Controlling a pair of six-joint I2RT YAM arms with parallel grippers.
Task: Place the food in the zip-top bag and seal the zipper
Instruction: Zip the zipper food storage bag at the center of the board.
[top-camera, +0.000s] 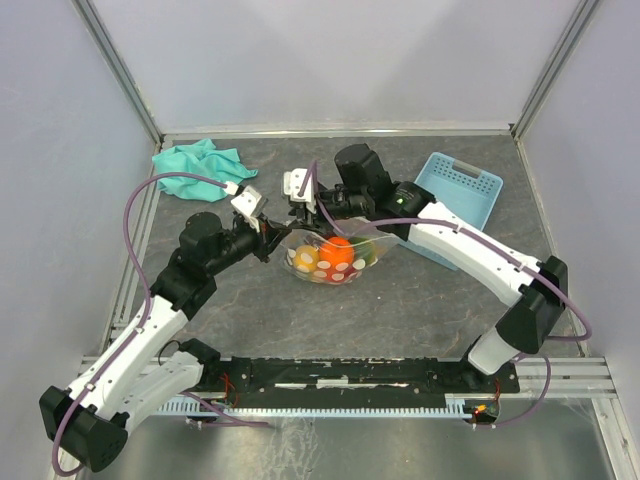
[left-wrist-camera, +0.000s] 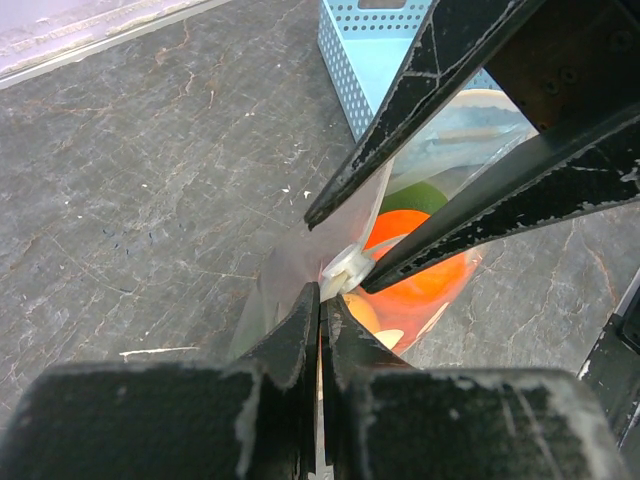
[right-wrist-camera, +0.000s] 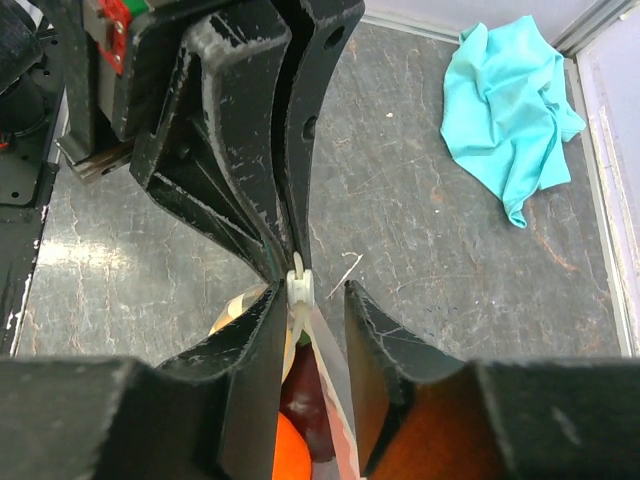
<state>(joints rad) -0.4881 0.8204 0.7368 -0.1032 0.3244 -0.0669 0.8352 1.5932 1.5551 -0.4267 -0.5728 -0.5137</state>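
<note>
The clear zip-top bag (top-camera: 330, 262) lies mid-table with the food inside: an orange fruit (top-camera: 338, 252), a yellow one (top-camera: 305, 260) and a green one (top-camera: 363, 258). My left gripper (top-camera: 272, 240) is shut on the bag's mouth edge, clearest in the left wrist view (left-wrist-camera: 322, 300). The white zipper slider (left-wrist-camera: 347, 268) sits just beyond its tips. My right gripper (right-wrist-camera: 312, 292) is open and straddles the slider (right-wrist-camera: 299, 283) and zip strip. The slider rests against one finger (right-wrist-camera: 262, 320). A dark maroon fruit (right-wrist-camera: 305, 400) and the orange fruit (right-wrist-camera: 290, 455) show below, through the bag.
A teal cloth (top-camera: 198, 158) lies at the back left. A light-blue perforated basket (top-camera: 455, 195) stands at the back right, close behind the right arm. Metal frame rails run along the table's sides and near edge.
</note>
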